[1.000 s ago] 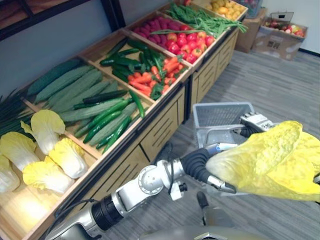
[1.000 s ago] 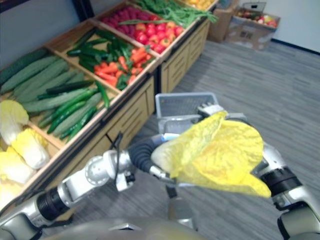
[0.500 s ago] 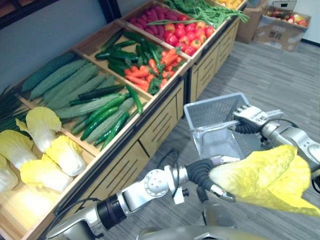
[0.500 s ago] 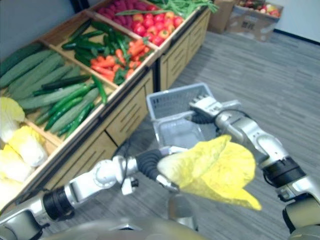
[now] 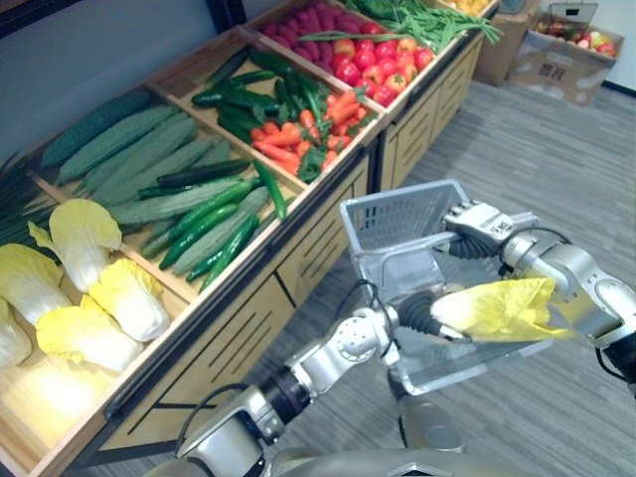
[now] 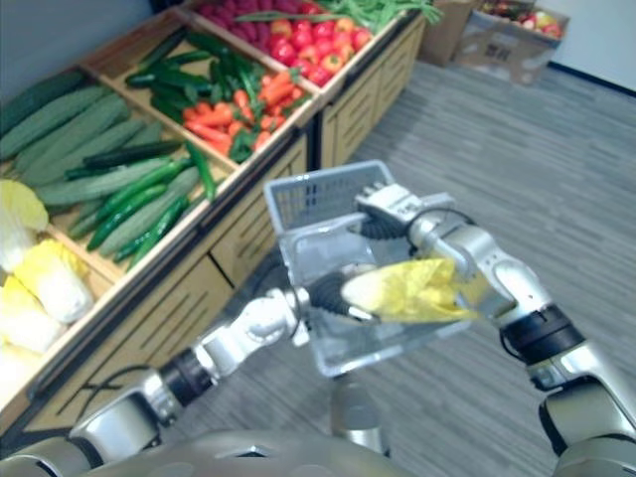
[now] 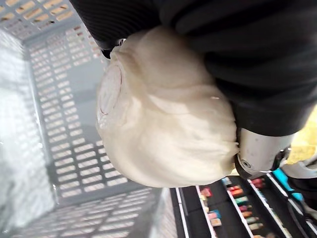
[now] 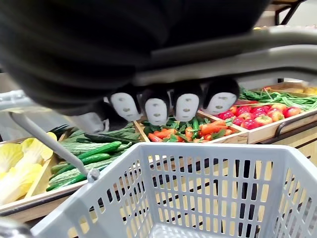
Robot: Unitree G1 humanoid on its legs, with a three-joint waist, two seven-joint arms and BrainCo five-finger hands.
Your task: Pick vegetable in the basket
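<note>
My left hand (image 5: 421, 312) is shut on a yellow napa cabbage (image 5: 502, 308) by its pale base (image 7: 163, 114). The cabbage lies across the open top of the grey mesh basket (image 5: 390, 220), leaves pointing to my right, base just above the mesh (image 7: 59, 99). In front of me my right hand (image 5: 483, 227) holds the basket up above the floor. Its fingers (image 8: 168, 106) are curled round the basket's grey handle (image 8: 223, 64), above the rim (image 8: 198, 153).
A wooden produce stand (image 5: 328, 224) runs along my left, with cabbages (image 5: 94, 298), cucumbers (image 5: 189, 224), carrots (image 5: 298, 139), apples (image 5: 373, 75) and green beans (image 5: 427, 20). A cardboard box of fruit (image 5: 561, 55) stands on the grey floor at the far right.
My left hand has carried the cabbage down and away from the camera, from in front of the basket to over its opening. The basket stays held in my right hand.
</note>
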